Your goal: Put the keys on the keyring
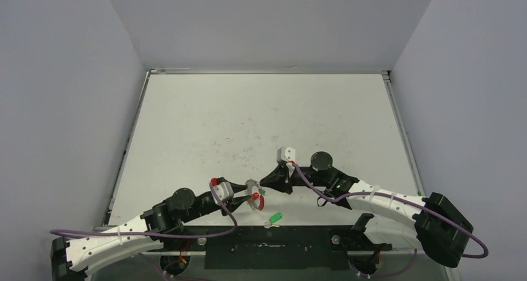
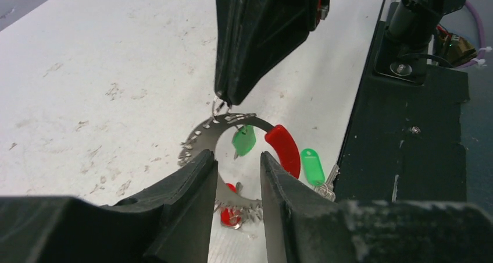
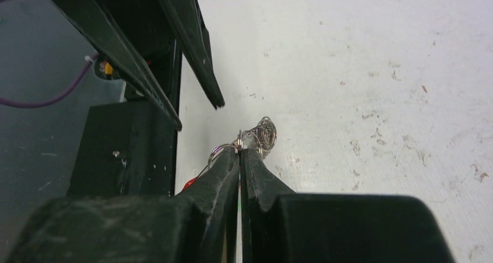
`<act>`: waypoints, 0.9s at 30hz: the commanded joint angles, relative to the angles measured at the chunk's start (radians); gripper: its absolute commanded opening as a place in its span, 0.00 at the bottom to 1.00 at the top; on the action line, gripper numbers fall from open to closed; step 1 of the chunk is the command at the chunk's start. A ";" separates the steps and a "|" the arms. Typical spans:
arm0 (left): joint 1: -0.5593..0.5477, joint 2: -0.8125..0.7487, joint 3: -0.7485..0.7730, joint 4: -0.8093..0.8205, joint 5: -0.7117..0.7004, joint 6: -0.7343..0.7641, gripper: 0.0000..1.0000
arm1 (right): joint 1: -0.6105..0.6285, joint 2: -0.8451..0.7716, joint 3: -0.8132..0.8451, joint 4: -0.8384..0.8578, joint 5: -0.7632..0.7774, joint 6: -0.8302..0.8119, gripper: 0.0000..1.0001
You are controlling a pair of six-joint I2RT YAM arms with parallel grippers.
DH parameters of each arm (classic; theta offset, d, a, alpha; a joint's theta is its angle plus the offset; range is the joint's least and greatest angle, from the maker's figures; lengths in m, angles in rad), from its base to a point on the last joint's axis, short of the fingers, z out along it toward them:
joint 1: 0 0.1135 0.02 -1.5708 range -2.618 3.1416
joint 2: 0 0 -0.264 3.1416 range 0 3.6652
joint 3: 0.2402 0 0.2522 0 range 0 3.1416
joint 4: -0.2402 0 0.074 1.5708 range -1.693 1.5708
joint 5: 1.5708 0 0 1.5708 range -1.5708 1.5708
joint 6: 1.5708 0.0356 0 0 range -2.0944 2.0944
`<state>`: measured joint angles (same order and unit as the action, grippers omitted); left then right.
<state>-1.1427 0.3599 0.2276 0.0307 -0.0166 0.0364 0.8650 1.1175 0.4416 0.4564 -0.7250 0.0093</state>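
Note:
The keyring [image 2: 200, 136], a silvery loop with a red sleeve [image 2: 285, 149], stands tilted above the table between both grippers [image 1: 255, 197]. My right gripper [image 2: 222, 100] reaches in from the side and is shut on the loop's top end [image 3: 239, 139]. My left gripper [image 2: 237, 158] is open, and the loop's near arc [image 2: 241, 202] crosses the gap between its fingers. One green-headed key [image 2: 244, 139] shows inside the loop, hanging from its top arc. Another key [image 2: 313, 165] lies flat on the table beside the red sleeve [image 1: 274, 219].
The black base plate [image 2: 407, 158] runs along the table's near edge, right of the loose key [image 1: 267, 251]. A small red piece [image 2: 231, 216] hangs under the loop's near arc. The scuffed white table [image 1: 261, 119] stretches away beyond the grippers.

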 commanded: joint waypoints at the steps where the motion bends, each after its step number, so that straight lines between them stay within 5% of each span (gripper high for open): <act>1: -0.002 -0.039 -0.085 0.277 0.079 0.004 0.32 | 0.000 -0.026 -0.029 0.344 -0.025 0.134 0.00; 7: -0.002 0.024 -0.140 0.449 0.102 0.038 0.28 | 0.002 0.016 -0.052 0.492 -0.057 0.215 0.00; 14: -0.002 0.070 -0.127 0.512 0.130 0.078 0.23 | 0.001 0.003 -0.056 0.443 -0.059 0.182 0.00; 20: -0.002 0.028 -0.122 0.434 0.059 0.077 0.29 | 0.000 -0.023 -0.043 0.409 -0.113 0.153 0.00; 27: 0.000 -0.049 -0.044 0.193 0.011 0.042 0.36 | -0.002 -0.113 -0.010 0.069 0.131 0.044 0.00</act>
<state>-1.1435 0.3477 0.1055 0.3347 0.0471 0.1028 0.8642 1.0519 0.3847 0.6724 -0.7170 0.1291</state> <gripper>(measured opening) 0.347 0.030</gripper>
